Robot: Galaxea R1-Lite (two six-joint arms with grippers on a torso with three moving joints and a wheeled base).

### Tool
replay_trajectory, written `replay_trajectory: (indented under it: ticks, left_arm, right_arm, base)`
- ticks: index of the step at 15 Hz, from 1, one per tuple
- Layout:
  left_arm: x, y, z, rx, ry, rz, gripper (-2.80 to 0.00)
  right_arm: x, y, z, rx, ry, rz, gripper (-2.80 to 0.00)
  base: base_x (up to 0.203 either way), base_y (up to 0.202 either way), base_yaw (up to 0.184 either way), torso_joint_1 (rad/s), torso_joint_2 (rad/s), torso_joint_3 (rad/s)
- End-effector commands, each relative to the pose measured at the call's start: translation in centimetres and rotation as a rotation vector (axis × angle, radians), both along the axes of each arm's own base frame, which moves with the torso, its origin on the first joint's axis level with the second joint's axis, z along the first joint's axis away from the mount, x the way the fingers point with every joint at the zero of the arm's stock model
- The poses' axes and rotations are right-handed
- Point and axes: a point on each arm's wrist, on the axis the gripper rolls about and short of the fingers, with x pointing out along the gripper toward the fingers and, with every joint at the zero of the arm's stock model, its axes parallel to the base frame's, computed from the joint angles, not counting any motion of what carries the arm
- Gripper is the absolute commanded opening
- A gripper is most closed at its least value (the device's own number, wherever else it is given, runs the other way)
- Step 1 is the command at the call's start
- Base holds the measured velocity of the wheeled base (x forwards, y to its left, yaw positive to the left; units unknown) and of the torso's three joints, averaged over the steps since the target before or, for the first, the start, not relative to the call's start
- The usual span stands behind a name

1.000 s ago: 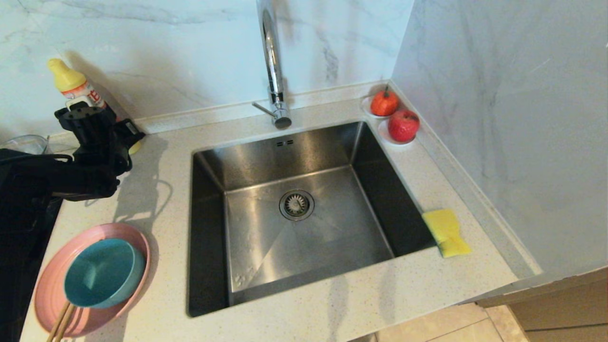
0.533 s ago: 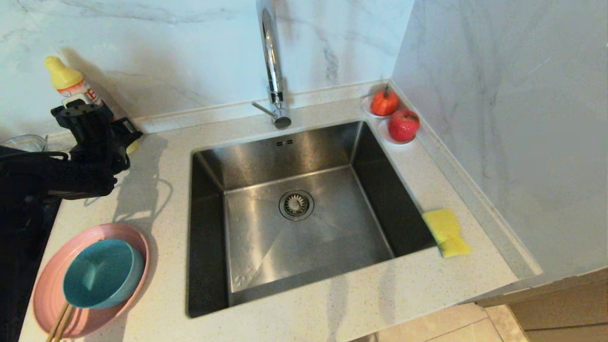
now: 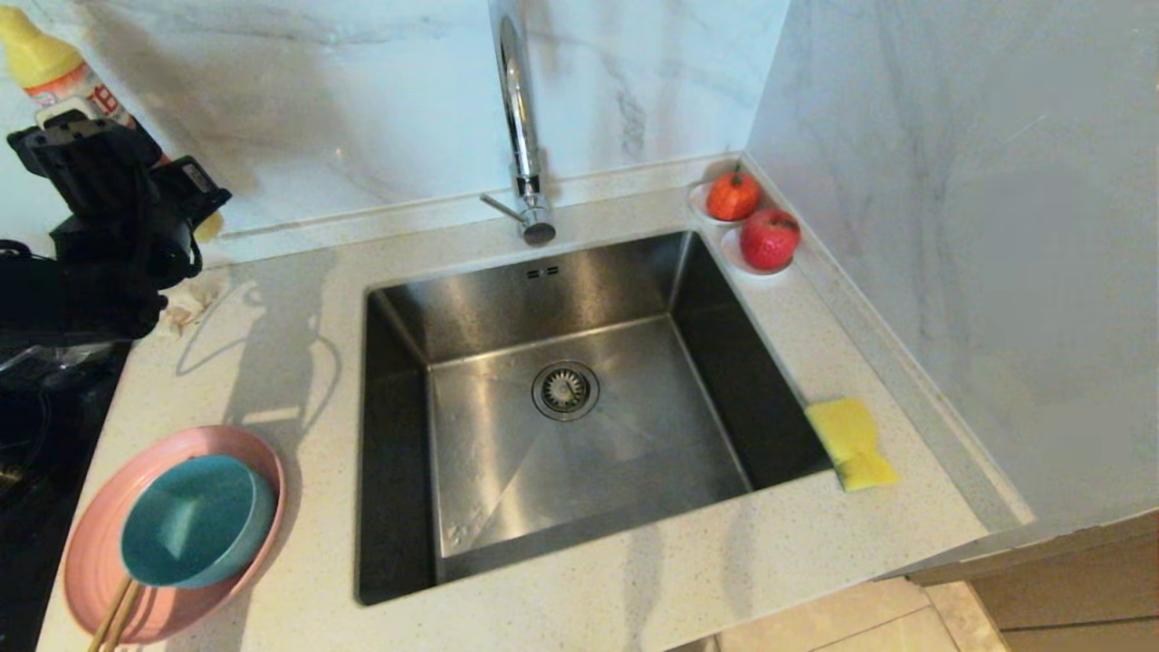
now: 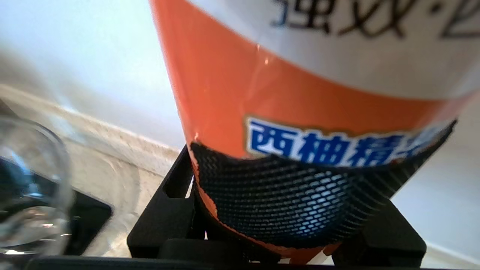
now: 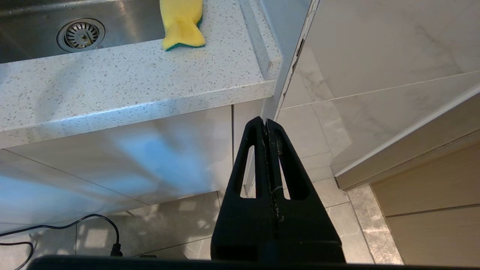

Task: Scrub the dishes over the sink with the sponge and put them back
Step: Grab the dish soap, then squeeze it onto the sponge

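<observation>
A teal bowl (image 3: 195, 521) sits inside the pink plate (image 3: 90, 570) at the counter's near left corner. The yellow sponge (image 3: 851, 444) (image 5: 182, 22) lies on the counter at the right rim of the steel sink (image 3: 507, 507). My left gripper (image 3: 113, 186) (image 4: 277, 210) is raised at the far left, shut on an orange-and-white detergent bottle (image 3: 41, 59) (image 4: 300, 93) with a yellow cap. The bottle hangs above the counter. My right gripper (image 5: 265, 122) is shut on nothing, parked beyond the counter edge over the floor.
A tall chrome tap (image 3: 518, 118) stands behind the sink, whose drain (image 3: 565, 390) is central. Two red fruits (image 3: 770, 238) sit in the back right corner. Wooden chopsticks (image 3: 113, 616) rest on the plate. A clear glass bowl (image 4: 30, 187) is near the left gripper.
My left arm has lifted the detergent bottle up and to the left, off the counter. Dishes, sponge and right arm have not moved.
</observation>
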Motion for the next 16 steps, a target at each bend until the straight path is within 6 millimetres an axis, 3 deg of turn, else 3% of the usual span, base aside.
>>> replay_trajectory:
  ticks: [1,4,7,10,13,16]
  left_arm:
    - [-4.6,-1.2,4.3,0.013,-0.065,-0.004,-2.80]
    - [-9.3,-2.8,6.7,0.020,-0.039,-0.029,-2.80]
    - [-15.5,-4.5,10.0,0.052,-0.053,-0.074,-2.80]
    - [-21.5,-6.1,12.1,0.075,-0.044,-0.117,-2.80]
    - [-27.2,-7.6,12.3,0.125,-0.021,-0.228,-2.80]
    - [-31.9,-9.1,10.4,0.218,0.103,-0.417,-2.80]
  right_arm:
    - [0.0,0.0,0.0,0.000,0.000,0.000,-2.80]
    - [0.0,0.0,0.0,0.000,0.000,0.000,-2.80]
    - [0.0,0.0,0.0,0.000,0.000,0.000,-2.80]
    - [0.0,0.0,0.0,0.000,0.000,0.000,-2.80]
    - [0.0,0.0,0.0,0.000,0.000,0.000,-2.80]
    - [0.0,0.0,0.0,0.000,0.000,0.000,-2.80]
  base:
    - [0.000,0.000,0.000,0.000,0.00,0.000]
    - [0.000,0.000,0.000,0.000,0.00,0.000]
    - [0.000,0.000,0.000,0.000,0.00,0.000]
    - [0.000,0.000,0.000,0.000,0.00,0.000]
    - [0.000,0.000,0.000,0.000,0.00,0.000]
    - [0.000,0.000,0.000,0.000,0.00,0.000]
